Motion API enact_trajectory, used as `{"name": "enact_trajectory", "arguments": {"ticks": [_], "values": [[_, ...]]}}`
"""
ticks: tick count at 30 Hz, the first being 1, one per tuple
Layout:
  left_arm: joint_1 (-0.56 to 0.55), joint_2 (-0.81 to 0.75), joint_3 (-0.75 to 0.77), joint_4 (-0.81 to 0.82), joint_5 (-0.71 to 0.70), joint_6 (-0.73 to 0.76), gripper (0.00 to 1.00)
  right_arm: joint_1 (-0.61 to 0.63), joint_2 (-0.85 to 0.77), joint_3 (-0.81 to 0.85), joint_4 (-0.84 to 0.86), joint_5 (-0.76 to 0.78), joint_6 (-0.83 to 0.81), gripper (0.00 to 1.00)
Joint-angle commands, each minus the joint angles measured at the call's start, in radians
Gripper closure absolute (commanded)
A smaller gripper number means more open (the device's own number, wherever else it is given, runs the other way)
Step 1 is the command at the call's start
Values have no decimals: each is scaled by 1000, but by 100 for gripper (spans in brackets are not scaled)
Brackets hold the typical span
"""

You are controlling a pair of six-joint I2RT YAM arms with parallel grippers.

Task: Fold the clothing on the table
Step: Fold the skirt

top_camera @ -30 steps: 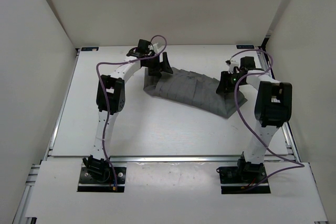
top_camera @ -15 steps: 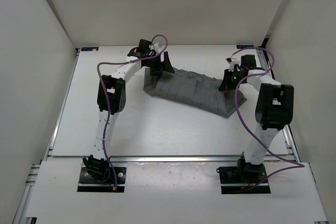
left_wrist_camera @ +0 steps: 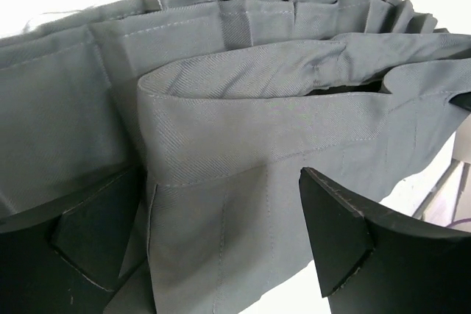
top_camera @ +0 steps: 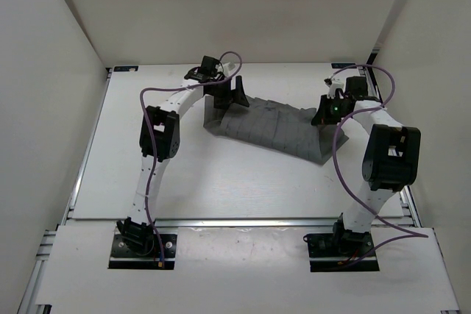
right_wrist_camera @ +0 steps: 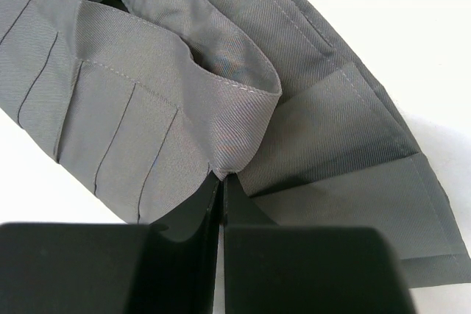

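The grey pleated clothing (top_camera: 272,129) lies across the far middle of the white table (top_camera: 221,182). My left gripper (top_camera: 234,97) is open at its left end. In the left wrist view its black fingers (left_wrist_camera: 335,233) stand wide on either side of a folded hem of the clothing (left_wrist_camera: 243,130). My right gripper (top_camera: 324,113) is at the garment's right end, shut on a pinched fold. In the right wrist view the clothing (right_wrist_camera: 147,108) bunches up into the tips of that gripper (right_wrist_camera: 222,180), which are pressed together.
White walls stand close around the table on three sides. Metal rails (top_camera: 243,221) run along the table's near edge, ahead of both arm bases. Purple cables (top_camera: 335,152) loop beside each arm.
My right gripper has shut on the garment's right end and lifted it slightly. My left gripper has shifted slightly right and stays open. The garment lies about as stretched out as before.
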Motion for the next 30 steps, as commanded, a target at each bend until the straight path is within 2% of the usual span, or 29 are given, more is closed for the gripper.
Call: {"name": "enact_trajectory", "arguments": {"ticks": [1, 5, 7, 8, 9, 10, 13, 19, 30], "values": [[-7, -30, 78, -16, -38, 33, 2, -2, -5, 21, 25, -23, -7, 100], [-11, -47, 82, 17, -23, 39, 1, 10, 9, 41, 21, -22, -7, 100], [-17, -62, 63, 51, -32, 39, 18, 17, 15, 50, 28, -17, -6, 100], [-8, -62, 46, 71, -9, 10, 43, 13, 18, 56, 28, -25, -3, 100], [-3, -58, 41, 89, 11, -28, 92, 11, 19, 58, 19, -28, -4, 100], [9, -45, 45, 77, 6, -42, 100, 10, 18, 56, 24, -29, 0, 100], [13, -33, 68, 27, -21, -24, 100, 7, 24, 51, 22, -28, 0, 100], [6, -25, 68, 41, -29, -29, 100, 4, 19, 45, 21, -34, 2, 100], [8, -36, 219, 88, -38, -94, 100, -68, -42, 48, 45, -44, 91, 100]]}}
